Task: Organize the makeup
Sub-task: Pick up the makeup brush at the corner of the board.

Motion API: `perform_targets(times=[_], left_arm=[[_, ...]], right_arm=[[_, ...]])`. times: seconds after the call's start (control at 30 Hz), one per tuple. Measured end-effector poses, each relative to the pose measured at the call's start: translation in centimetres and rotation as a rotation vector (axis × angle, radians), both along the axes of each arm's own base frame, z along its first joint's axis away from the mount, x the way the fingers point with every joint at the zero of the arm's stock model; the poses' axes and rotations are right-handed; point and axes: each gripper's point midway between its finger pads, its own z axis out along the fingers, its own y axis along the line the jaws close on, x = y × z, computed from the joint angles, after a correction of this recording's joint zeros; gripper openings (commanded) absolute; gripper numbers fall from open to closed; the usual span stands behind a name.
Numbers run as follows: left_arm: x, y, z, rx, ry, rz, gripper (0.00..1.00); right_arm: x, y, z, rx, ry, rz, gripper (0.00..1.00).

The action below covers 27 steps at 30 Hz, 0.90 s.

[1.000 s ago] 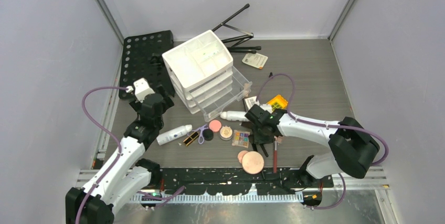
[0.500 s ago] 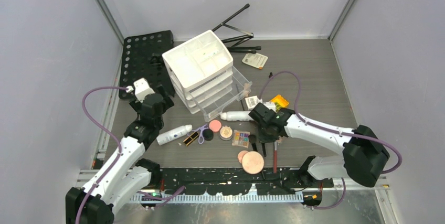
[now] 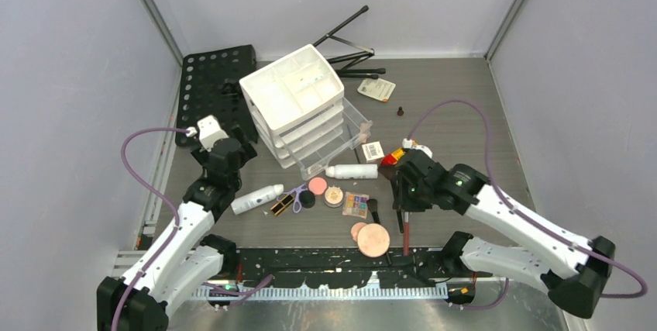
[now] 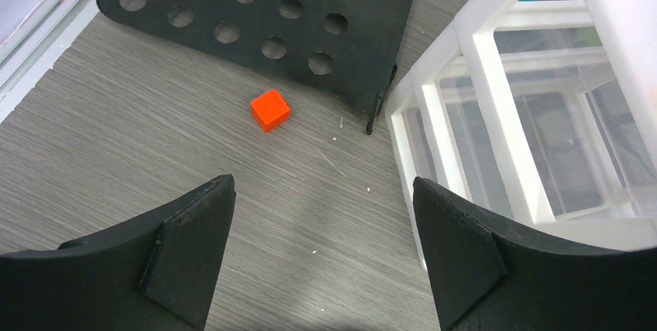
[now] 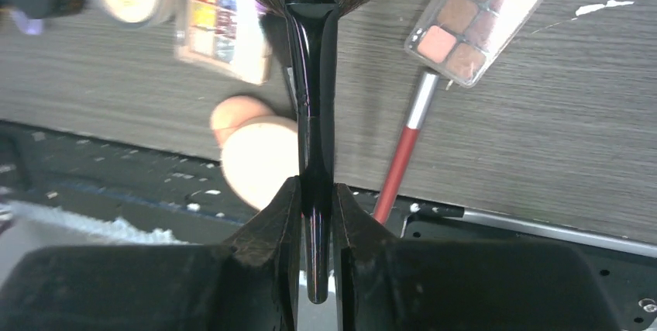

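— Start left.
— Note the left gripper (image 4: 325, 246) parted wide, empty, over bare tabletop (image 4: 155, 153) beside the white drawer unit (image 3: 294, 102).
— Anything inside?
— Seemingly nothing; top drawer (image 3: 345, 136) pulled out, probably for loading.
— Right?
— See the right gripper (image 5: 316, 215) clamped on the black brush (image 5: 311, 75) by its handle, above the palette (image 3: 356, 205) and compacts (image 3: 373, 239) lying near.

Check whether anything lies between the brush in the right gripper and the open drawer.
Yes: a white bottle lies on its side between the right gripper, shut on the black brush, and the open clear drawer. Carried above it, the path looks free.
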Motion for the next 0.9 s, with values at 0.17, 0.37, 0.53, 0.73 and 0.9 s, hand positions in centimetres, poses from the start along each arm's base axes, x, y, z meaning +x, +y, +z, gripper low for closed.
perform_targets(times=[0.17,0.37,0.53,0.73,0.9], left_arm=[[0.0,0.0,0.0,0.000,0.000,0.000,0.87],[0.0,0.0,0.0,0.000,0.000,0.000,0.86],[0.0,0.0,0.0,0.000,0.000,0.000,0.86],[0.0,0.0,0.0,-0.001,0.000,0.000,0.86],[0.0,0.0,0.0,-0.001,0.000,0.000,0.86]], right_arm=[[0.1,0.6,5.9,0.151,-0.115,0.011,0.00],[2.0,2.7,11.3,0.221,-0.223,0.084,0.00],[4.8,5.0,12.5,0.161,-0.240,0.132,0.00],[8.2,8.2,12.1,0.123,-0.216,0.104,0.00],[10.5,12.0,14.2,0.260,-0.237,0.039,0.00]])
